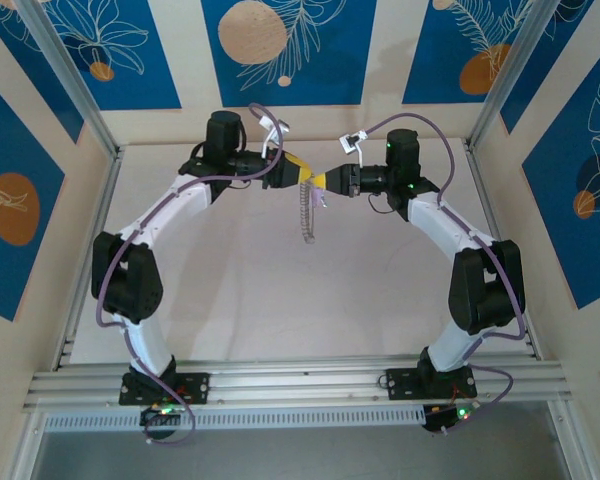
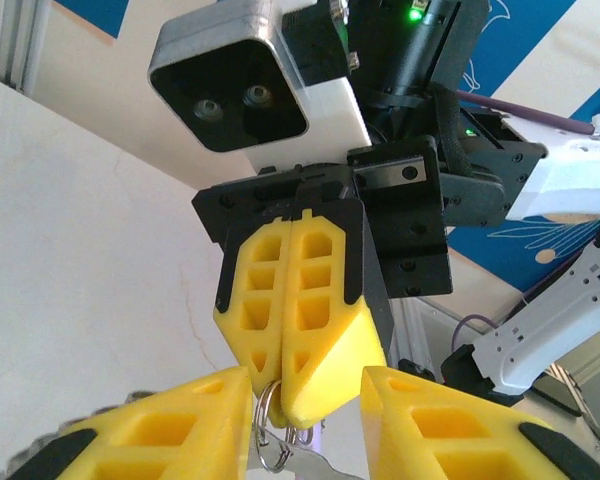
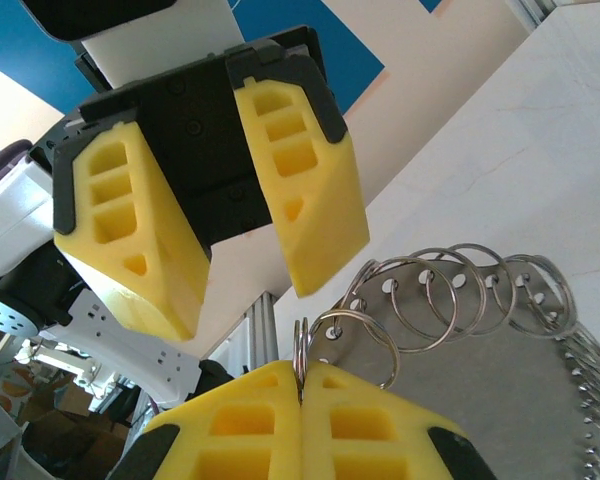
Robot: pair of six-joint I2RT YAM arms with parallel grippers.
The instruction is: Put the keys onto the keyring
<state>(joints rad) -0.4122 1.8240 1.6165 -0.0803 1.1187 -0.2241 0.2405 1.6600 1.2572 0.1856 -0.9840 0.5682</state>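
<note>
Right gripper [image 3: 300, 378] pinches keyring [image 3: 568, 305], its far end cut off.

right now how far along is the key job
Done: the keyring is off the table, hanging from the right gripper, which is shut on one of its loops. In hand: the left gripper stands open around that tip, close by the lilac key. Left: I cannot tell whether the key is threaded on; if not, that is still to do.
</note>
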